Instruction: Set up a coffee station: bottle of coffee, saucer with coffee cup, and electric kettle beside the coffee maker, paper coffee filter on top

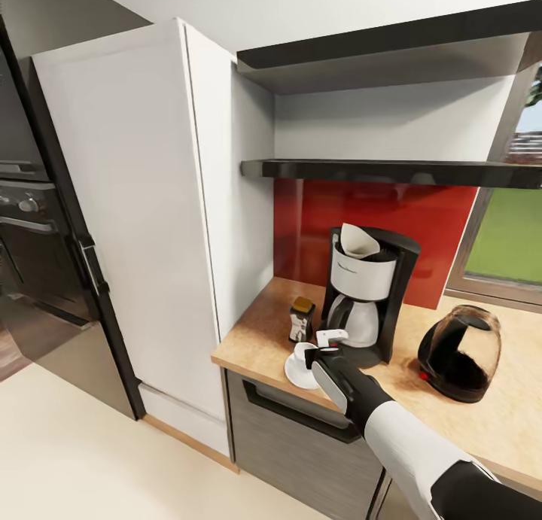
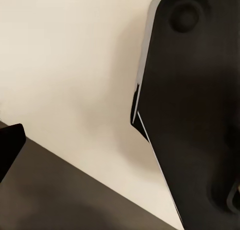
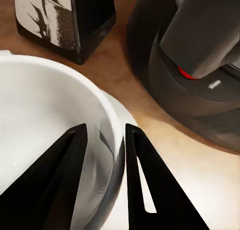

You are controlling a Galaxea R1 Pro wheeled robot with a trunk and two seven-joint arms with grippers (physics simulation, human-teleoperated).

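The coffee cup [image 1: 304, 352] sits on the saucer [image 1: 295, 372] at the front edge of the countertop [image 1: 260, 339], just in front of the coffee maker [image 1: 366, 294] that carries a paper filter [image 1: 357, 241], with the coffee bottle [image 1: 302, 318] to its left and the electric kettle [image 1: 461, 352] well to its right; my right pincer [image 1: 329, 345] is at the cup. In the right wrist view, my fingers [image 3: 60, 180] straddle the cup wall [image 3: 107, 135], one inside and one outside, open around the rim. The left wrist view shows dark robot housing [image 2: 195, 115] against a pale surface; I cannot tell my left pincer's state.
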